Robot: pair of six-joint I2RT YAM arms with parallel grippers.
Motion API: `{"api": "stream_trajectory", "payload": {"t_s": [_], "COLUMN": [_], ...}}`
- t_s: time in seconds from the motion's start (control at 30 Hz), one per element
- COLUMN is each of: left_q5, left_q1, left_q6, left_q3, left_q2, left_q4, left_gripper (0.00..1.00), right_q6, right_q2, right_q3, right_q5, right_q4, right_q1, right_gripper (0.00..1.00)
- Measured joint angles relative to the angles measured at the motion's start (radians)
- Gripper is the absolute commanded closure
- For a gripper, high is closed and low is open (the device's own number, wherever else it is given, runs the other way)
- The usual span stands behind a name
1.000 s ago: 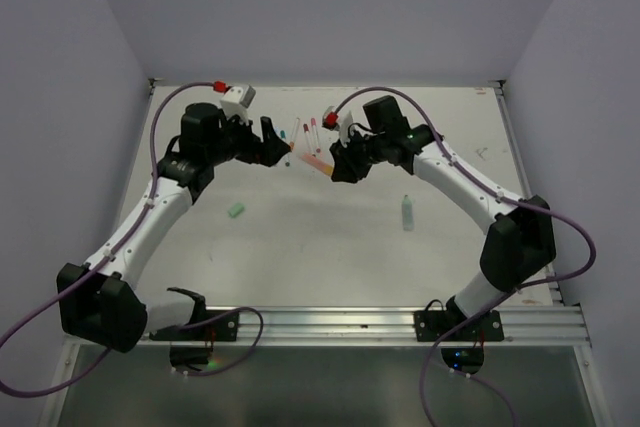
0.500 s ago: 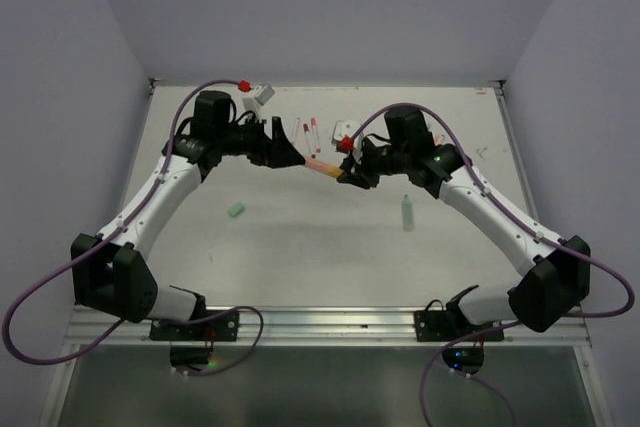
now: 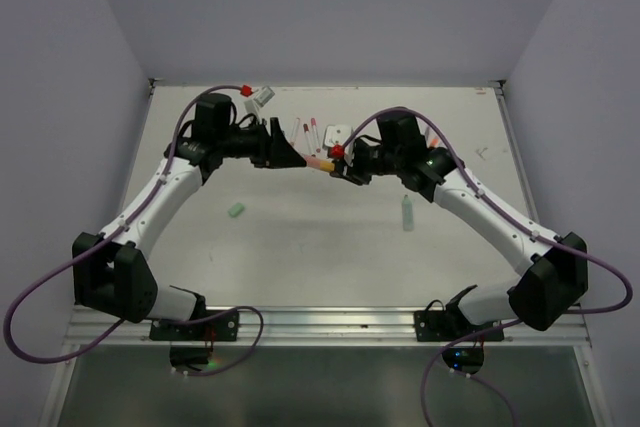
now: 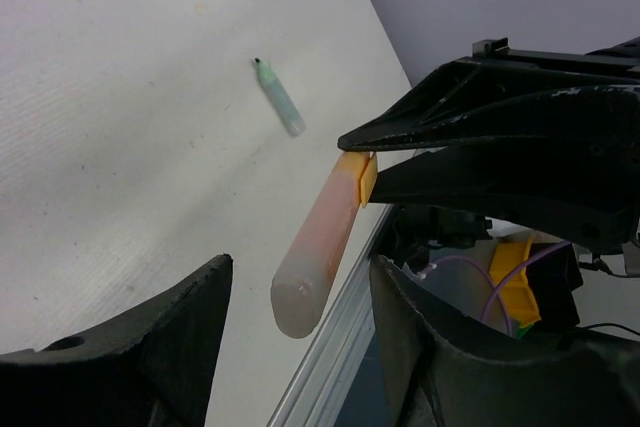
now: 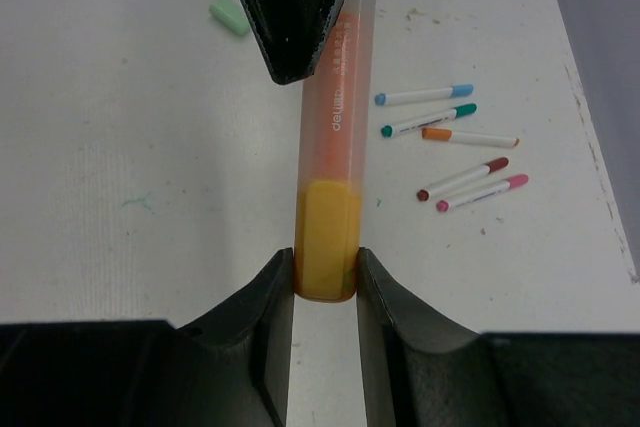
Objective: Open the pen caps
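Above the far middle of the surface (image 3: 300, 247), the right arm's fingers (image 5: 268, 297) clamp the yellow end of an orange highlighter (image 5: 335, 117) while the left arm's fingers (image 4: 190, 317) stand apart around its free end, which they must next grip to uncap it.

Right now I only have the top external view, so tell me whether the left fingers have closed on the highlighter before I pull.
Observer: Not gripped. In the left wrist view the orange highlighter hangs between the open fingers of the left gripper, with gaps on both sides.
Operator: Confirm the right grip.
Observer: The right gripper is clamped on its yellow end.
Operator: Report what lies nearby.
Observer: Five slim pens lie loose on the table, seen from the right wrist.
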Motion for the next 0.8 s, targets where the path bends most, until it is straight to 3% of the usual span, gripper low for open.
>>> {"api": "stream_trajectory", "payload": {"t_s": [0.23,0.6,0.7,0.77,0.8], "left_q5": [0.006,0.023,0.023,0.023,0.023], "left_q1": [0.0,0.0,0.0,0.0,0.0], "left_q6": [-0.016,-0.07,-0.082,-0.087,-0.09], "left_q3": [-0.027,-0.061,-0.061,-0.065,-0.066], "left_q2": [0.0,0.0,-0.001,-0.001,-0.001], "left_q4": [0.011,0.077,0.085,0.096,0.098], "left_gripper": [0.69,0.59,0.63,0.71,0.81], "right_q6": [-0.016,-0.048,-0.051,-0.051,-0.052], "right_q2": [0.01,0.011,0.011,0.011,0.011], "right_q3": [-0.005,-0.047,-0.053,-0.053,-0.054], "right_q5": [0.006,0.033,0.034,0.034,0.034], "right_q4": [0.024,0.06,0.07,0.072,0.073], "right_q1": [0.011,0.024,0.025,0.025,0.025], "right_gripper": [1.0,1.0,1.0,1.0,1.0]}}
